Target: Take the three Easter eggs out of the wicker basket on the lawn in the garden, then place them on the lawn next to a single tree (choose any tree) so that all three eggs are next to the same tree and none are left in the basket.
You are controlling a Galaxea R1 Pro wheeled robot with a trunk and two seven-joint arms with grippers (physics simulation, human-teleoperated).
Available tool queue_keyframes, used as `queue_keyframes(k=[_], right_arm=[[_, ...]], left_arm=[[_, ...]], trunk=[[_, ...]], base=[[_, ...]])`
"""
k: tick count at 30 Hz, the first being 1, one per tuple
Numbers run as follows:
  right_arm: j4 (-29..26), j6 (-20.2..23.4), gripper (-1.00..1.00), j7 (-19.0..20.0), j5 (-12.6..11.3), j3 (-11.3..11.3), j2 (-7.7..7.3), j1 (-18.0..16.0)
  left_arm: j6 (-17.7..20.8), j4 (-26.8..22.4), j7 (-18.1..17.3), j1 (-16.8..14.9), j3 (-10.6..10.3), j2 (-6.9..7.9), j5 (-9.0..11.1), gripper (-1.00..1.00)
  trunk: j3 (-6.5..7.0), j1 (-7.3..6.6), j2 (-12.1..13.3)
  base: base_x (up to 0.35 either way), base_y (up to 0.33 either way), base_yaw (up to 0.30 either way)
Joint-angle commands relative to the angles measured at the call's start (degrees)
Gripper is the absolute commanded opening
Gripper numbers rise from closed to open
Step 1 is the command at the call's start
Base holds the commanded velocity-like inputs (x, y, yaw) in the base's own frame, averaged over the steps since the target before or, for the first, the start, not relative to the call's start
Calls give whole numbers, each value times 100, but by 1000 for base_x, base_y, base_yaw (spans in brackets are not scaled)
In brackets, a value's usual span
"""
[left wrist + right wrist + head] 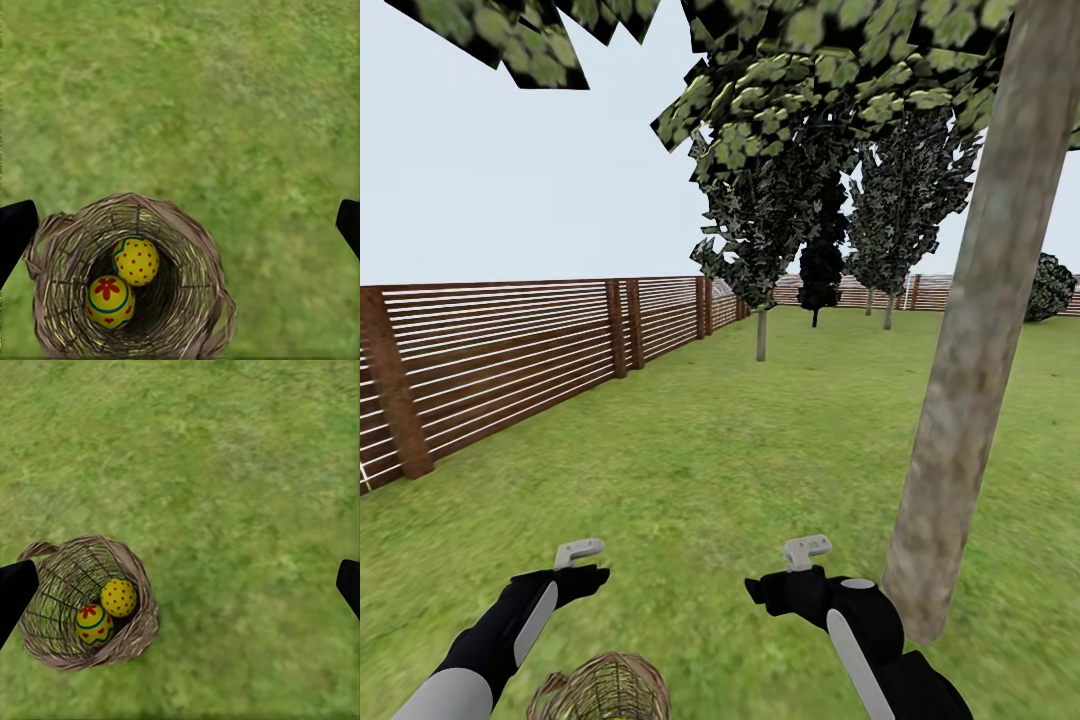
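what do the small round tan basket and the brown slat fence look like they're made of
The small round tan-brown basket looks like woven wicker: thin matte strands crossing in an open weave, with a thicker braided rim. The brown horizontal-slat fence looks like stained wood, reddish-brown with thick posts, though as a render its grain is too faint to confirm. The two yellow painted eggs inside look smooth; their material is unclear.

Mottled green lawn (700, 460) bearing the wicker basket (139, 630) and leaning tree trunk (970, 360).
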Motion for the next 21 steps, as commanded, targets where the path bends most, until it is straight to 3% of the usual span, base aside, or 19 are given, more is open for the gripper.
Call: queue_keyframes(k=[1, 21], right_arm=[[-4, 23, 100, -38, -40, 0, 0, -2], [-6, 36, 100, -44, -46, -37, 8, -2]], left_arm=[[41, -6, -2, 0, 2, 1, 26, 100], [83, -5, 13, -1, 2, -5, 25, 100]], trunk=[[-21, 25, -46], [-411, 464, -848]], base=[[0, 0, 0], [0, 0, 0]])
